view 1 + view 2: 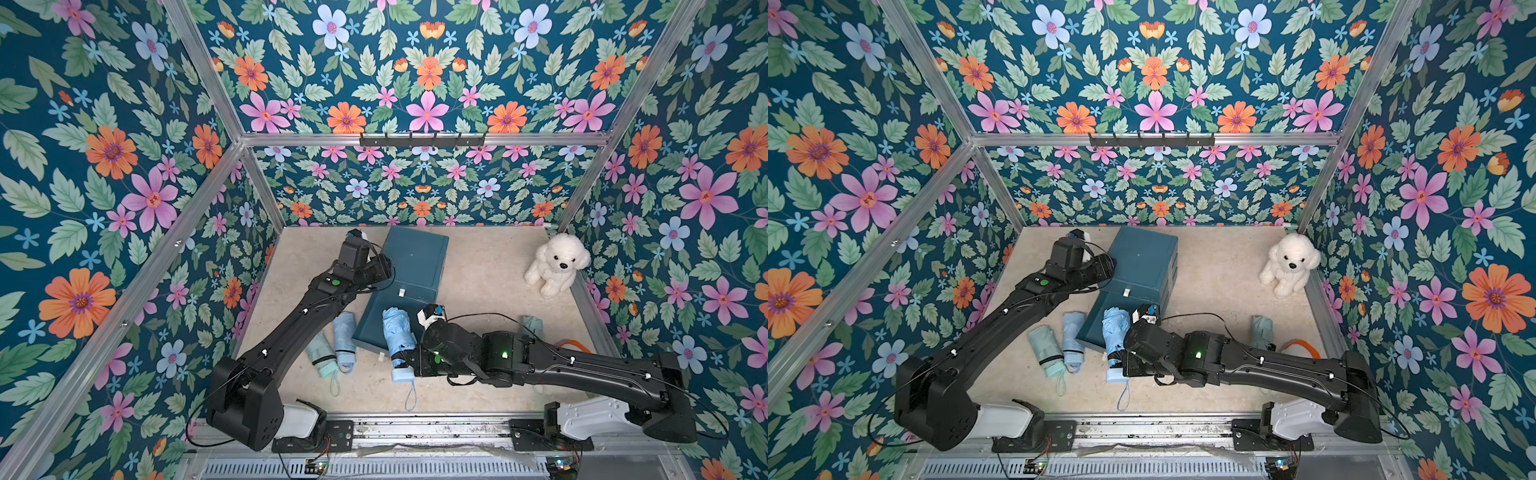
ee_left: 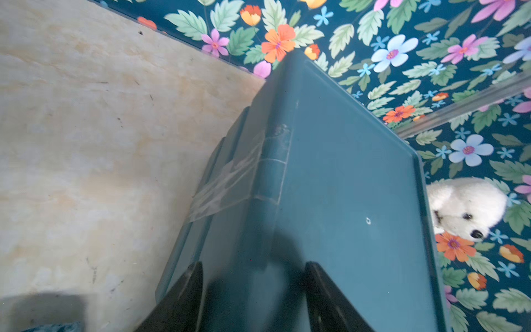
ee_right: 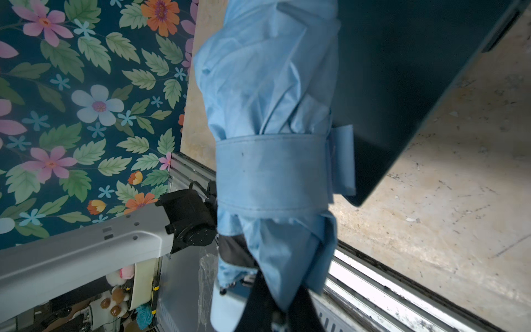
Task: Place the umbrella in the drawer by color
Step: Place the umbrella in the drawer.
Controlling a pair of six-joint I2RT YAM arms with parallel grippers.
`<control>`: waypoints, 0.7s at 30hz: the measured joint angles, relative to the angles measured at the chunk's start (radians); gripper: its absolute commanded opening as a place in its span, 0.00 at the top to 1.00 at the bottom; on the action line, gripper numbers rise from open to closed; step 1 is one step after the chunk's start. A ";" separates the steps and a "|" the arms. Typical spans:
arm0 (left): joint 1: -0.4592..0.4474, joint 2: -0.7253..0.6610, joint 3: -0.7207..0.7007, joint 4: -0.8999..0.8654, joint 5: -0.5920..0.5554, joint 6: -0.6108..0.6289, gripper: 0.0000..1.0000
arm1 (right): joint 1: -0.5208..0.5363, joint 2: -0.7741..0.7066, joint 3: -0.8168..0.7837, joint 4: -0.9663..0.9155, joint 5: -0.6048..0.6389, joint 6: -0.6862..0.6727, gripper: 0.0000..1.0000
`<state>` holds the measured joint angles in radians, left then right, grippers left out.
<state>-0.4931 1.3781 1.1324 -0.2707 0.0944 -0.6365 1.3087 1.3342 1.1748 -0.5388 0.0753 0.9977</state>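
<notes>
A teal drawer cabinet [image 1: 417, 259] [image 1: 1144, 257] stands at the back of the floor, with one drawer [image 1: 372, 326] [image 1: 1094, 328] pulled out toward the front. My right gripper [image 1: 409, 360] [image 3: 278, 312] is shut on a light blue folded umbrella [image 1: 398, 330] [image 1: 1115, 326] [image 3: 270, 166] near its handle. The umbrella's canopy end lies over the pulled-out drawer. Its handle [image 1: 402, 375] sticks out past the drawer's front. My left gripper [image 1: 388, 266] [image 2: 254, 276] is at the cabinet's [image 2: 344, 178] upper left edge, its jaws apart astride that edge.
A mint green umbrella [image 1: 320, 353] [image 1: 1046, 347] and a second light blue one [image 1: 345, 336] [image 1: 1073, 334] lie left of the drawer. Another mint umbrella [image 1: 534, 326] [image 1: 1261, 332] and an orange strap [image 1: 575, 345] lie behind my right arm. A white plush dog [image 1: 557, 262] [image 2: 465, 207] sits in the back right corner.
</notes>
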 measured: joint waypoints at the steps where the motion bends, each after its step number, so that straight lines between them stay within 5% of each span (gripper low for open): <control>1: -0.015 -0.002 -0.005 0.003 0.002 -0.016 0.40 | -0.013 0.000 -0.004 -0.004 0.002 0.004 1.00; 21: -0.146 -0.029 -0.092 0.119 0.041 -0.097 0.43 | -0.220 0.045 -0.102 0.023 -0.129 0.058 1.00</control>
<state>-0.6388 1.3495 1.0409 -0.1520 0.1356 -0.7338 1.0885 1.3792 1.0729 -0.5159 -0.0536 1.0557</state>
